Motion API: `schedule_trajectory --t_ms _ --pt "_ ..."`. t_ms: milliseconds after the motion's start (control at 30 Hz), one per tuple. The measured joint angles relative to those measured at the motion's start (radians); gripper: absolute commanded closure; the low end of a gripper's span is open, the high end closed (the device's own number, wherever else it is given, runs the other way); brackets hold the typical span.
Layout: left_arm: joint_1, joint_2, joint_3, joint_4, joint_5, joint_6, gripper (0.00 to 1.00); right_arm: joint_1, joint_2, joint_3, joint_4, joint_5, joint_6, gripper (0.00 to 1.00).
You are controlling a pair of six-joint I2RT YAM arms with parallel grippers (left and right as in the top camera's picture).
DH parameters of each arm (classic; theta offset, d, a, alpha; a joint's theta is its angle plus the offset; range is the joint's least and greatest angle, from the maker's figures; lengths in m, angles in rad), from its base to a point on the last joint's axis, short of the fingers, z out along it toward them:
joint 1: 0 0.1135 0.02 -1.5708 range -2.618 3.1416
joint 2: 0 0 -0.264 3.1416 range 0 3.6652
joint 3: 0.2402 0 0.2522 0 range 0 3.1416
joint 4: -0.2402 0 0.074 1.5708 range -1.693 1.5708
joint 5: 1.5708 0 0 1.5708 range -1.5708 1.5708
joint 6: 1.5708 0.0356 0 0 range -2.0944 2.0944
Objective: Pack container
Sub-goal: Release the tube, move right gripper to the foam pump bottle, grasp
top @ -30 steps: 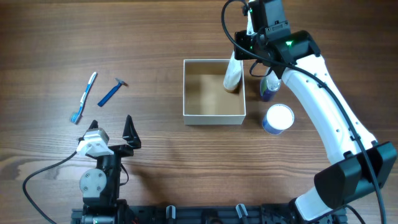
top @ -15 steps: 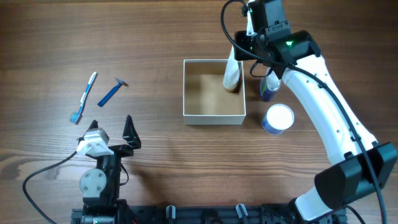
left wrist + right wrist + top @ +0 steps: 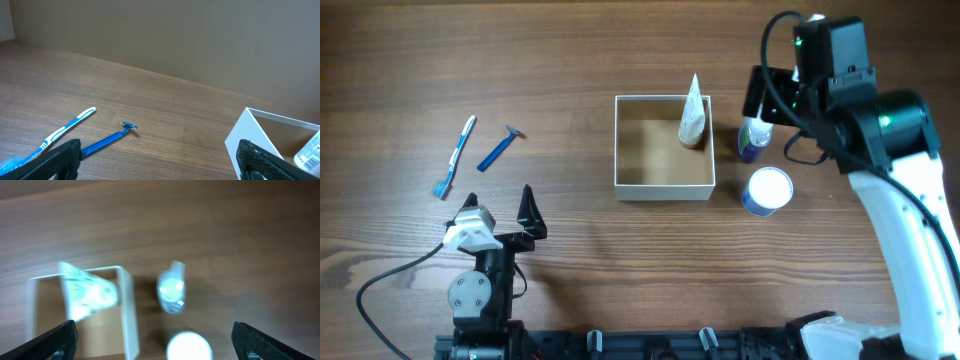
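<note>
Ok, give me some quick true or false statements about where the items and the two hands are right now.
1. A white tube is inside the container. True.
2. The razor is inside the container. False: it lies on the table beside the toothbrush.
3. The right hand grips the tube. False: it is open, holding nothing, clear of the tube.
4. The white-lidded jar sits outside the container. True.
5. The left hand is open. True.

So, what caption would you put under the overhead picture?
Tube standing in the container; open right gripper near a small bottle.
</note>
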Motion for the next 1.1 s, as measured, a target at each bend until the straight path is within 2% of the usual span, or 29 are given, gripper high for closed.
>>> schedule_trajectory --t_ms 300,500,567,867,1100 --pt "0.0 0.0 0.0 0.0 0.0 0.0 0.0 -0.064 0.198 0.0 0.05 -0.021 0.039 0.02" --pt "0.0 0.0 0.0 0.0 0.0 0.0 0.0 -0.066 0.346 0.0 0.048 -0.077 0.053 0.14" --pt "0.0 0.0 0.0 0.0 0.0 0.0 0.0 -0.066 0.38 0.0 0.049 -0.084 0.056 0.16" --pt "0.0 0.0 0.0 0.0 0.0 0.0 0.0 -0.082 0.439 0.0 0.043 -0.088 0.057 0.16" --pt "0.0 0.0 0.0 0.0 0.0 0.0 0.0 -0.119 0.439 -0.005 0.042 -0.092 0.053 0.24"
